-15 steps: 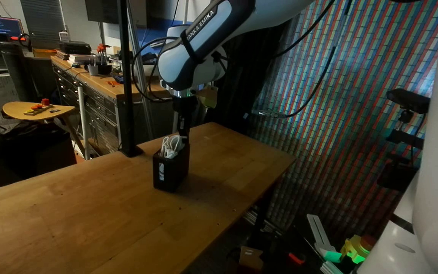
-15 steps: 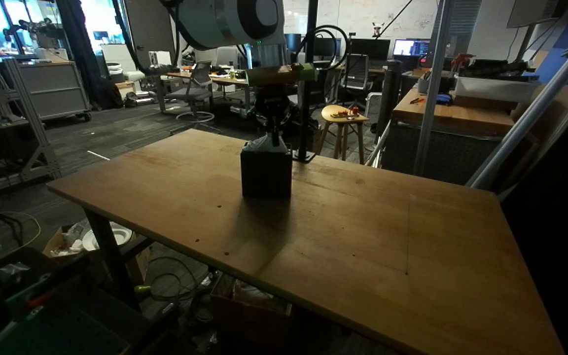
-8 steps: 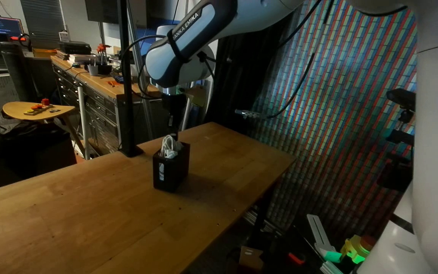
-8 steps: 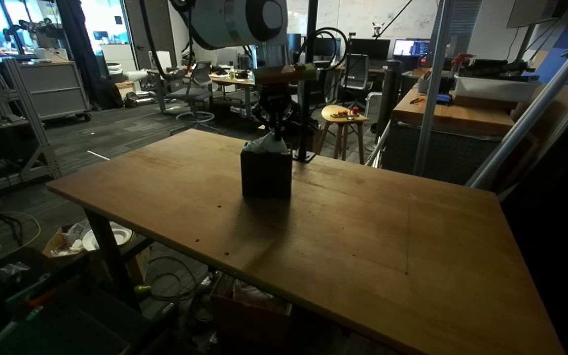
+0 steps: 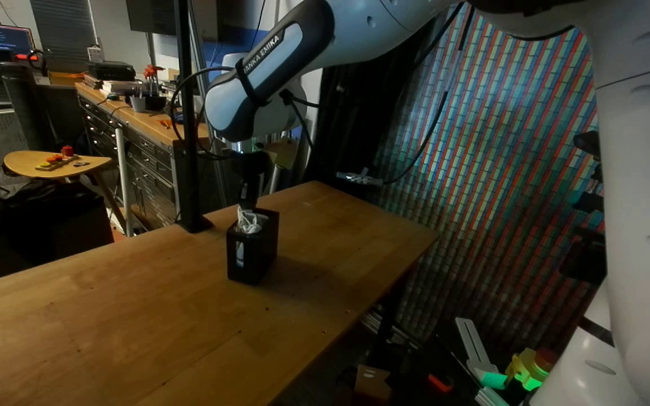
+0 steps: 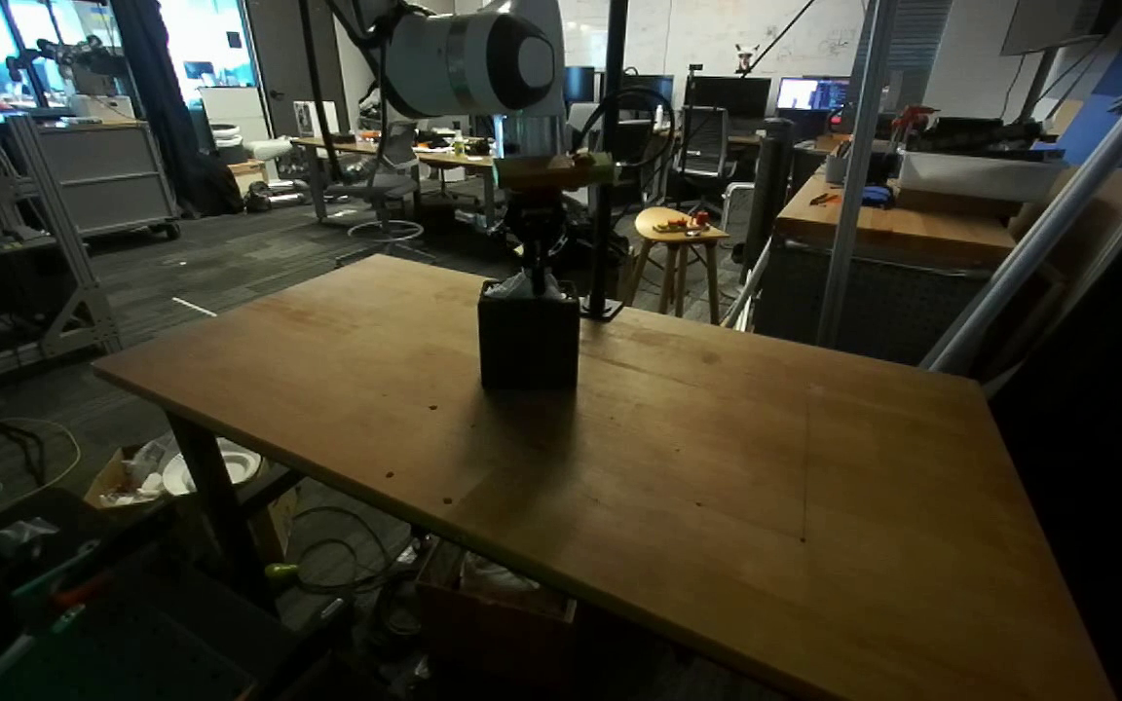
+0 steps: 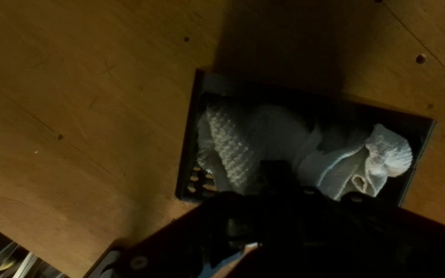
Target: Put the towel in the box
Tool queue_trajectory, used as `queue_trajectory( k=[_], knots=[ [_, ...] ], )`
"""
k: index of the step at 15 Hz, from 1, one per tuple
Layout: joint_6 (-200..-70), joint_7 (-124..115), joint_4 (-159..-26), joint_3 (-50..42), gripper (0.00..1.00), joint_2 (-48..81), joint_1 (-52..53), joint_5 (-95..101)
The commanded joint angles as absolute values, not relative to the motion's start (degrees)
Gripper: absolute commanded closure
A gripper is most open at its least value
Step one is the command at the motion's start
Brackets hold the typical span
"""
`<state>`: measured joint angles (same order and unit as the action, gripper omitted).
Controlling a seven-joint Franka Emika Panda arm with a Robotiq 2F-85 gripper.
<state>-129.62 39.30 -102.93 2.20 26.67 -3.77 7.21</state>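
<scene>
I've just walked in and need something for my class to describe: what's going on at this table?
A robot arm hangs over a black box that stands on the table. A pale towel lies bunched inside the box. The gripper, which looks shut, points down at the towel. It may be pressing the cloth deeper, though contact is hard to confirm. So the towel is in, and the gripper has yet to move clear.

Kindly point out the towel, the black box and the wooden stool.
Towel (image 7: pixel 278 133), in the wrist view: its crumpled middle.
Black box (image 6: pixel 529 343), in an exterior view: broad side wall.
Wooden stool (image 5: pixel 22 162), in an exterior view: seat, left part.
</scene>
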Motion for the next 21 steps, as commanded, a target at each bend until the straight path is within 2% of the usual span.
queue_trajectory(
  k=[1, 9, 16, 21],
  knots=[
    [-128.7, 38.6, -103.1, 3.5, 0.94, 26.7, -4.1, 5.9],
    [-131.4, 36.6, -104.9, 5.0, 0.94, 28.4, -3.8, 4.5],
    [-140.2, 33.2, -111.2, 7.7, 0.94, 31.1, -3.9, 1.6],
    [-141.8, 31.8, -116.4, 9.9, 0.94, 26.9, -4.2, -3.0]
  ],
)
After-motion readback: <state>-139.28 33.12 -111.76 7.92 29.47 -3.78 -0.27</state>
